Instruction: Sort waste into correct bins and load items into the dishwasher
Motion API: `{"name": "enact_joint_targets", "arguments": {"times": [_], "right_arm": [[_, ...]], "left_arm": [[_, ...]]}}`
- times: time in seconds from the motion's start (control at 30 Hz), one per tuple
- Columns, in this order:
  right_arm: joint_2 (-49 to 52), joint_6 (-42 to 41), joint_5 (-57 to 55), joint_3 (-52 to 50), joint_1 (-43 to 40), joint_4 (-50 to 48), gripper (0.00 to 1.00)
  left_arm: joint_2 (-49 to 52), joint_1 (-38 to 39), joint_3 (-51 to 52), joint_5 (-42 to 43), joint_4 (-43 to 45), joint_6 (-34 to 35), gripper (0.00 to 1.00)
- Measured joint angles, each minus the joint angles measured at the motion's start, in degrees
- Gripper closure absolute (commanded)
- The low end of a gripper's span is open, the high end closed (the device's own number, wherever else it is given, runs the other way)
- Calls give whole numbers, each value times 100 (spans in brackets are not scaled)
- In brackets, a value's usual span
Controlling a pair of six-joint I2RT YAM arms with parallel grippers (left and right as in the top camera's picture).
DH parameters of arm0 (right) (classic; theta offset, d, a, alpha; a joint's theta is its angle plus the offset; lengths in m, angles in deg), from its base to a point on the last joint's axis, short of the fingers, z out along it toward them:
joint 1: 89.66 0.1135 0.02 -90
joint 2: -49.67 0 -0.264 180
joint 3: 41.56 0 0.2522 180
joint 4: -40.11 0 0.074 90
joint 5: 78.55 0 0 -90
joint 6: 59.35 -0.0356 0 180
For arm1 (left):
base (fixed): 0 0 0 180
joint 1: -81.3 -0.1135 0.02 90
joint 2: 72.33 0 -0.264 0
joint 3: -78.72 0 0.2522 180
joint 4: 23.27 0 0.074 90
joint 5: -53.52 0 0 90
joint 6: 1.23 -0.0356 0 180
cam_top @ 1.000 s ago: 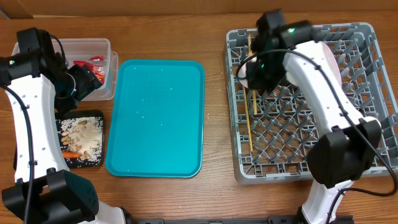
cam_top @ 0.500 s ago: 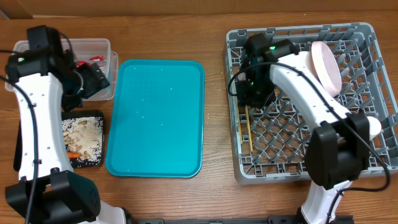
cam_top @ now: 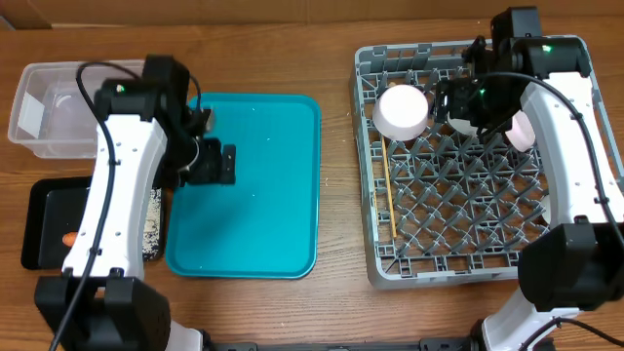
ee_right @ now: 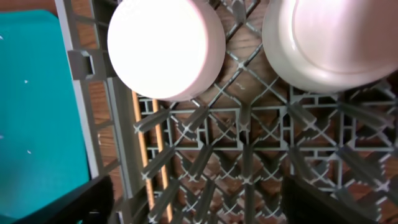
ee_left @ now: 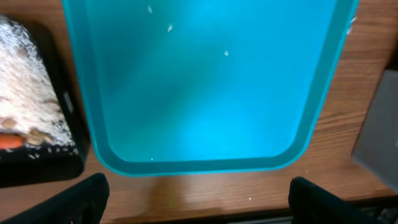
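Observation:
The grey dish rack (cam_top: 468, 224) (ee_right: 249, 118) fills the right of the table. A white bowl (cam_top: 403, 112) (ee_right: 165, 46) lies upside down at its back left. The pale pink plate (cam_top: 522, 129) (ee_right: 329, 40) leans beside it. Chopsticks (cam_top: 390, 195) (ee_right: 148, 155) lie along the rack's left side. My right gripper (cam_top: 458, 100) (ee_right: 199, 208) hovers open over the lattice between bowl and plate, holding nothing. My left gripper (cam_top: 213, 164) (ee_left: 199, 208) is open and empty above the teal tray's (ee_left: 199, 93) edge. Rice (ee_left: 28, 93) and a carrot (cam_top: 70, 237) (ee_left: 9, 142) lie in the black tray (cam_top: 44, 210).
The clear tub (cam_top: 54, 107) stands at the back left, behind the black tray. The teal tray (cam_top: 253, 185) holds only a few crumbs. Bare wood separates it from the rack.
My right gripper opened, left the white bowl in the rack and moved right towards the plate. My left arm swung from the clear tub to over the teal tray.

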Motion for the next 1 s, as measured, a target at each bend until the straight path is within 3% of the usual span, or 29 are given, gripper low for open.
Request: {"name": "enact_joint_targets", "arguments": {"times": [0.1,0.27,0.3,0.53,0.7,1.0], "right_arm": [[-538,26,-2,-570,2,-525,0],[-1980,31,-37,-1917,2,-1478,0],[-2312,28,-59,-2227,2,-1637,0],[-4389,15,-564,-3919,0,-2024,0],[-4903,15,-673,-4024,2,-1886,0],[-4660,13,-730,-4024,2,-1878,0]], "left_arm": [[-636,-52,929,-20,730,9,5],[-2514,-160,2277,-92,1799,44,6],[-2879,-162,2435,-111,1836,46,0],[-5073,-162,3283,-317,2328,273,0],[-5390,-162,3300,-343,2380,304,0],[-5344,-162,3324,-385,2376,306,0]]}}
